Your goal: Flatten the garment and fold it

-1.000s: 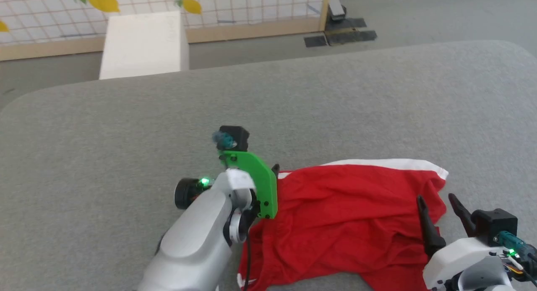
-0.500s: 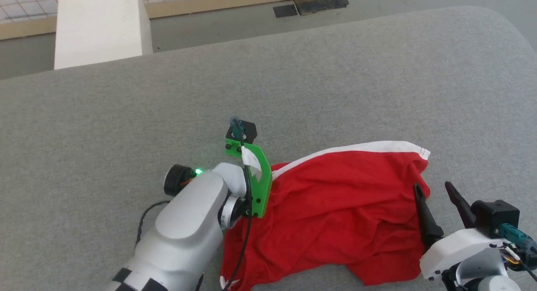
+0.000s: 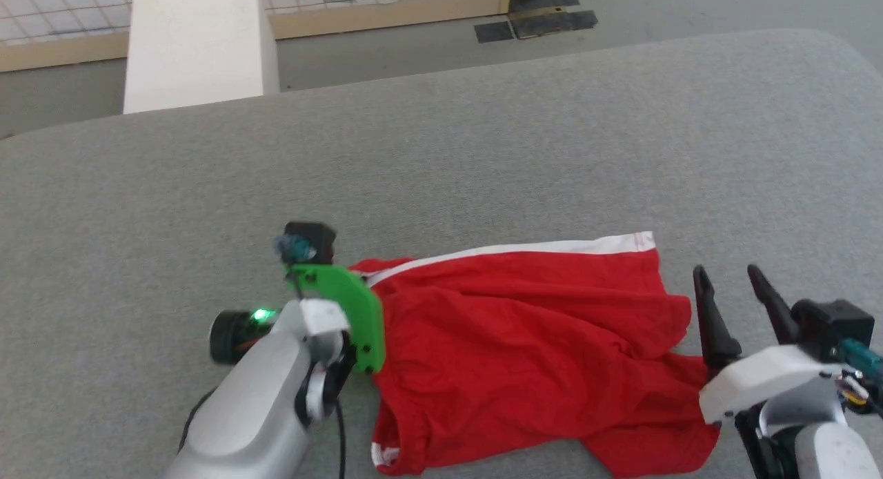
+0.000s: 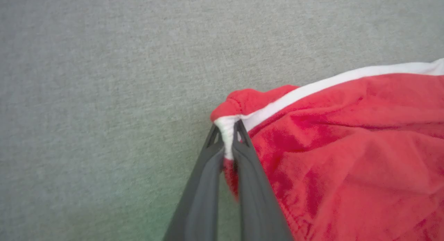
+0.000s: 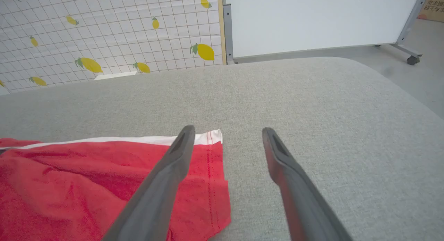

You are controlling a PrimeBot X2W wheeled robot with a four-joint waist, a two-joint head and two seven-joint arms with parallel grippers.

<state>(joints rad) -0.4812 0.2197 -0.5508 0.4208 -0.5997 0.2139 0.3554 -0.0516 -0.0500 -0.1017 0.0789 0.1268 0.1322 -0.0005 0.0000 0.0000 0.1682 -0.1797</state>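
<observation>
The red shorts lie rumpled on the grey cushioned surface, a white trim band along their far edge. My left gripper is shut on the white-banded left corner of the shorts; in the head view its fingers are hidden under the green wrist bracket. Beside the shorts' right edge my right gripper stands open with nothing between its fingers. From the right wrist, that gripper points past the shorts' far right corner, held above the cloth.
A white box stands on the floor beyond the far edge of the cushion. A lemon-print grid panel and a white board on wheels lie behind. Bare grey cushion spreads left, right and beyond the shorts.
My left gripper has just closed on the shorts' white-banded left corner. The head camera has shifted too. The right gripper stays open beside the right edge.
</observation>
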